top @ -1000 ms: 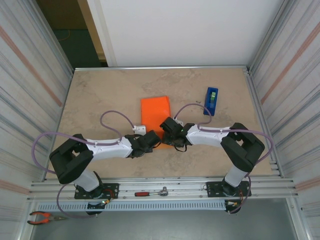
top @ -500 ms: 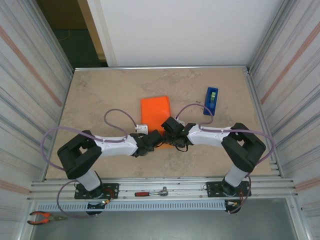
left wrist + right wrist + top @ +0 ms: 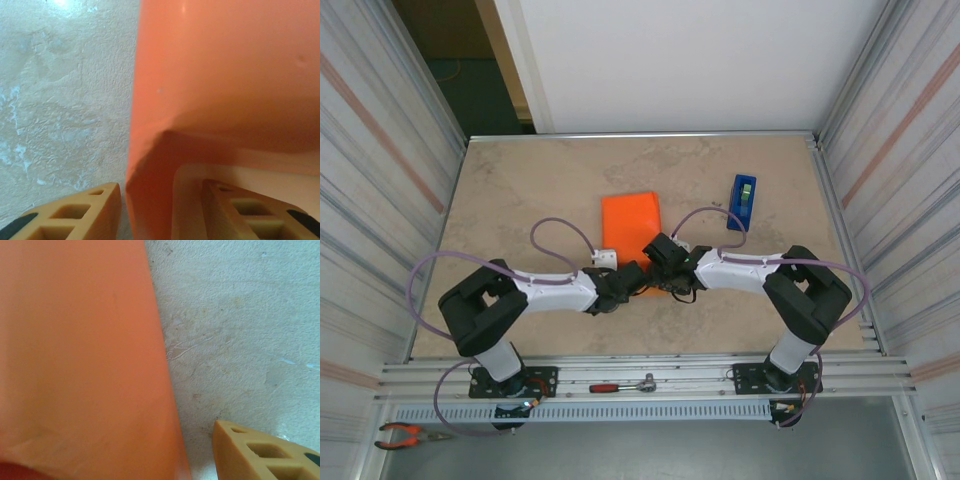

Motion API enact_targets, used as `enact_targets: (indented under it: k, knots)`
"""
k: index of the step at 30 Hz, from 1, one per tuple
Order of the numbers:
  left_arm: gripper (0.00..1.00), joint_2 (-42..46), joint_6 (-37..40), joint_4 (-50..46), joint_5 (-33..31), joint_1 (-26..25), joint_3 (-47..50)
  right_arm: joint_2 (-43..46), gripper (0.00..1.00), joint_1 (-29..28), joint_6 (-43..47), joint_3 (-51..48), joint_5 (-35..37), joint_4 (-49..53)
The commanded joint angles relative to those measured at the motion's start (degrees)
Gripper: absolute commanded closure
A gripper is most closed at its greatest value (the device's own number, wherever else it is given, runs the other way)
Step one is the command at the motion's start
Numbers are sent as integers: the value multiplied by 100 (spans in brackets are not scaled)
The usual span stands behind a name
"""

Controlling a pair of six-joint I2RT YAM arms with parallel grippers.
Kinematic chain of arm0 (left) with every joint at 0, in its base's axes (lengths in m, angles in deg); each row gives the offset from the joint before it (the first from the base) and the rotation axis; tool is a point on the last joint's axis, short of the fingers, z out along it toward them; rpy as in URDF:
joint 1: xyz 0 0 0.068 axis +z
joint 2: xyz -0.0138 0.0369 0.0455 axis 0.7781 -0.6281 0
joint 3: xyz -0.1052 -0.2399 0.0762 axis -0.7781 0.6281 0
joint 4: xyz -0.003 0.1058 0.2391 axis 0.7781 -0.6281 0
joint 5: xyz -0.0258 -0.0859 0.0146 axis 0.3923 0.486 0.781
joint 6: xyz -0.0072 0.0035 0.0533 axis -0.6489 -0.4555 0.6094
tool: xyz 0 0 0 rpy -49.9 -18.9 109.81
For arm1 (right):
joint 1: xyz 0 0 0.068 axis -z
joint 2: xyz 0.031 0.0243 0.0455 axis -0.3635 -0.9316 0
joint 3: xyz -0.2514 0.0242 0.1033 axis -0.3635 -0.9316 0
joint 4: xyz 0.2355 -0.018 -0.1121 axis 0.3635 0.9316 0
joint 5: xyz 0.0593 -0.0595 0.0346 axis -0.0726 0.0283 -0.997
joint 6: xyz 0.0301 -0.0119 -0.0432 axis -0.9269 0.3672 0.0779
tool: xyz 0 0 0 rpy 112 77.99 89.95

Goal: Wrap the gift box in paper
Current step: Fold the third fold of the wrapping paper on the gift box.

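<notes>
The orange paper (image 3: 630,222) lies at mid-table, folded over the gift box. In the left wrist view the paper (image 3: 220,75) rises as a fold, and a pale pink corner of the gift box (image 3: 187,200) shows beneath it. My left gripper (image 3: 625,284) (image 3: 161,215) is open at the paper's near edge, one finger on the table side, the other over the box corner. My right gripper (image 3: 658,268) meets it from the right. Its one visible finger (image 3: 265,455) stands clear of the paper's edge (image 3: 90,355); the other is hidden behind the sheet.
A blue tape dispenser (image 3: 742,202) stands upright at the back right of the stone-patterned table (image 3: 520,190). Striped curtains close in both sides. A small ratchet tool (image 3: 625,385) lies on the rail in front of the arm bases.
My left gripper has barely moved, up against the paper's near edge beside the right gripper. The right gripper has barely shifted and the paper lies as before.
</notes>
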Motion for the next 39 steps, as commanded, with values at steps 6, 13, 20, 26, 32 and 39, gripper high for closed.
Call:
enact_targets:
  k: [6, 13, 20, 26, 32, 39]
  knots:
    - [46, 435, 259, -108, 46, -25, 291, -30, 70, -52, 139, 178, 42, 319]
    - [38, 952, 474, 129, 249, -16, 414, -14, 79, -69, 130, 163, 60, 342]
    - [36, 613, 682, 154, 172, 103, 82, 32, 65, -53, 173, 283, 92, 452]
    - [36, 117, 887, 61, -143, 134, -168, 73, 64, -13, 218, 334, 123, 502]
    - [36, -131, 887, 58, -162, 132, -39, 93, 63, 80, 245, 352, 117, 514]
    - [34, 210, 1460, 456, 300, 155, 201, 168, 63, 167, 297, 338, 39, 504]
